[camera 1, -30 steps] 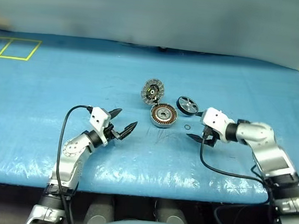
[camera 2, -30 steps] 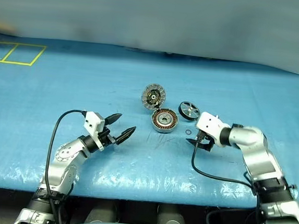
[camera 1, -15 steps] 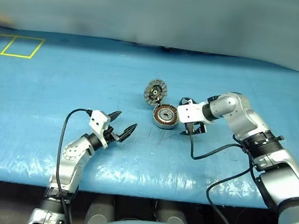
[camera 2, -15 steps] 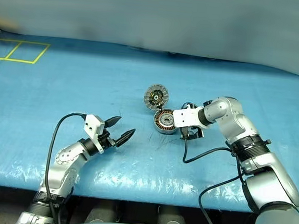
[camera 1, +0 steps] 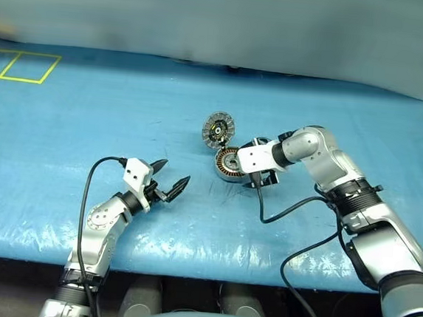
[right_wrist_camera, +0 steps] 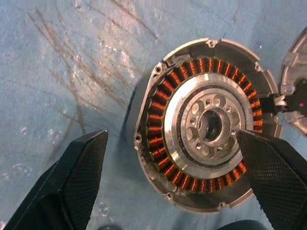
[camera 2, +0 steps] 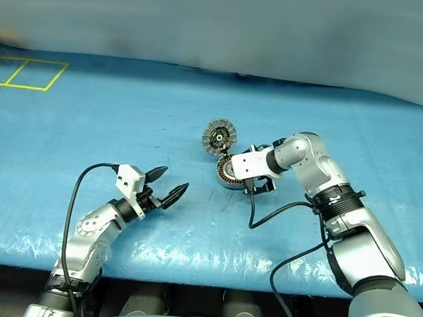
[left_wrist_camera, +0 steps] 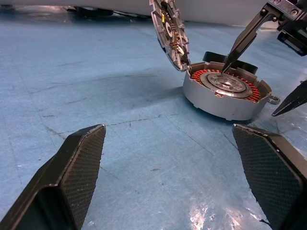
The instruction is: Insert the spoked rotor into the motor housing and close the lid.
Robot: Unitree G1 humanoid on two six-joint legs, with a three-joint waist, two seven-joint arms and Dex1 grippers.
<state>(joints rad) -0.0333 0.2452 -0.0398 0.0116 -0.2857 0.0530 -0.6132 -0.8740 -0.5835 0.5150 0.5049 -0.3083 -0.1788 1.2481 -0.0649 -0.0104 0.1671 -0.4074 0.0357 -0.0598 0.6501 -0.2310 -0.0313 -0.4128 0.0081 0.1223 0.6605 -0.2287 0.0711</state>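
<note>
Right hand [camera 1: 258, 179], fingers spread and empty, has swung in over motor housing [right_wrist_camera: 206, 124]; spoked rotor [left_wrist_camera: 229, 56] ungrasped behind it. Left hand [camera 1: 170, 184] spread, idle.

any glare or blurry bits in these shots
Head views: the far grey background is soft, and the wrinkled blue table cover shows white glare along its near edge. Left wrist view: a glare patch on the cover near its own open black fingers; the round silver-grey motor housing looks sharp.
</note>
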